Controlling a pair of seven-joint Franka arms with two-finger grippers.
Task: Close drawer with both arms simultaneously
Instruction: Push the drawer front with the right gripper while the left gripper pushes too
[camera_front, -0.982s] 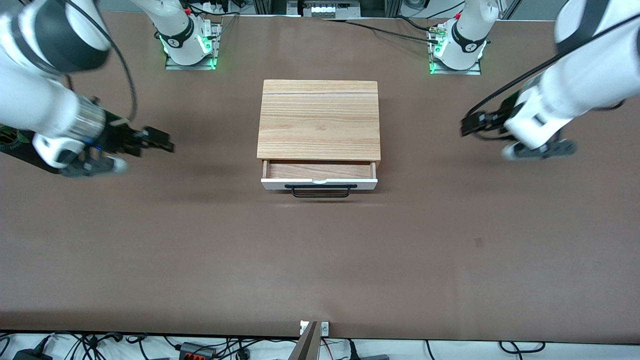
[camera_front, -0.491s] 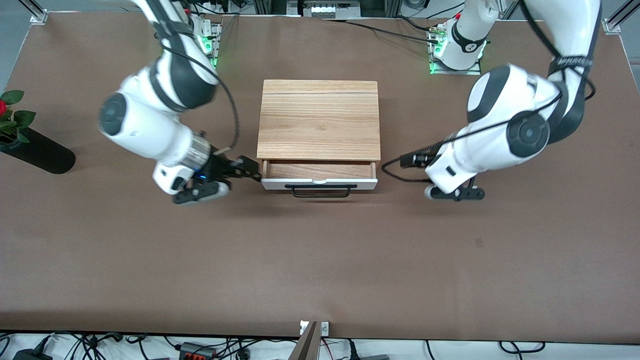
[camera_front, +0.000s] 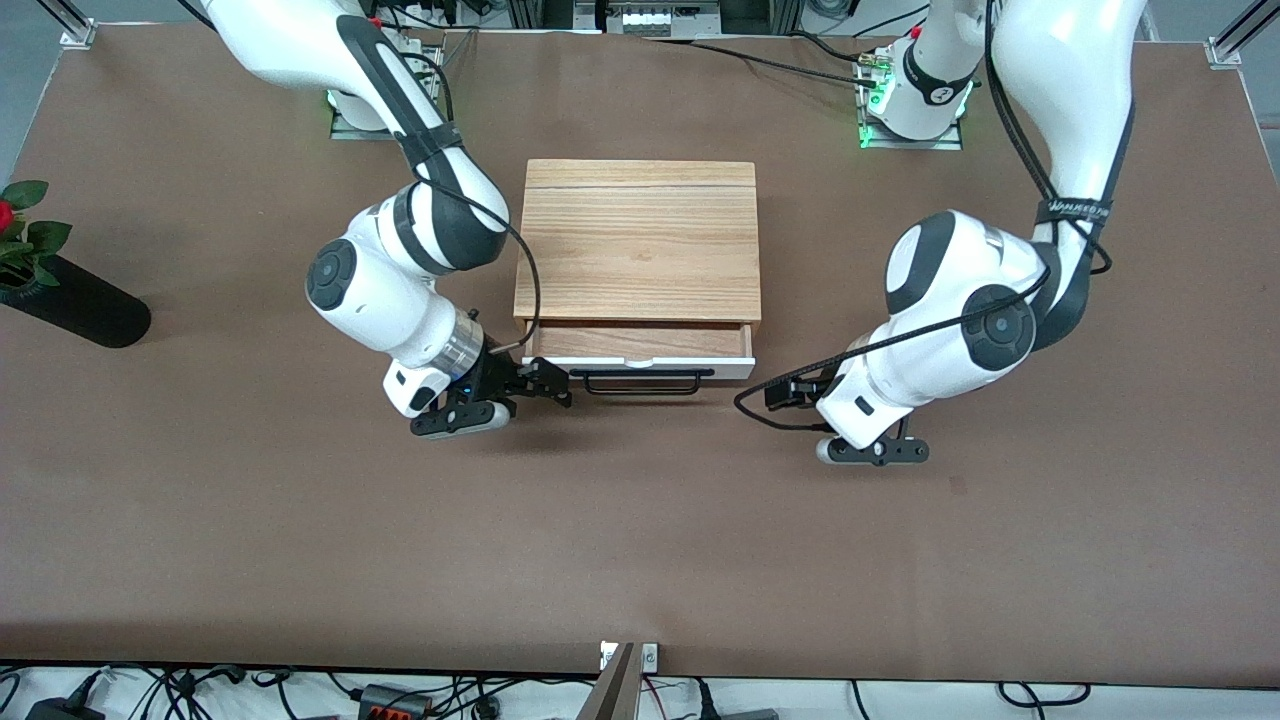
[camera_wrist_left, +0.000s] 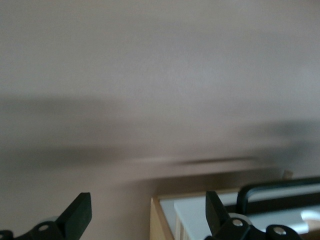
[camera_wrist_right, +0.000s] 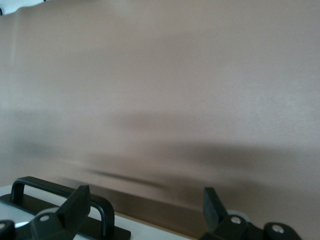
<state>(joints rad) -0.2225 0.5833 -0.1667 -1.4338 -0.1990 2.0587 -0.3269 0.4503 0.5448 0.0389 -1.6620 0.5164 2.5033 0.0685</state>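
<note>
Two arms reach in at the drawer, one per end. Drawer sits mid-surface, pulled partway out of the wood cabinet at its 6 o'clock face, w/ light wood inside showing and the white front and black bar handle toward the front cam. Right gripper is well above the surface at approx 9 o'clock of the handle, tips just beside the handle's end; can't tell if touching. Its fingers are spread wide, nothing between them, and the handle shows close by in the right wrist view. Left gripper is also well up at approx 3 o'clock of the drawer front, near its corner w/ a small gap, over bare brown surface. Its fingers are also spread, empty; the drawer's corner shows between them. Dark vase w/ rose lies at the surface's 9 o'clock edge, well apart.
</note>
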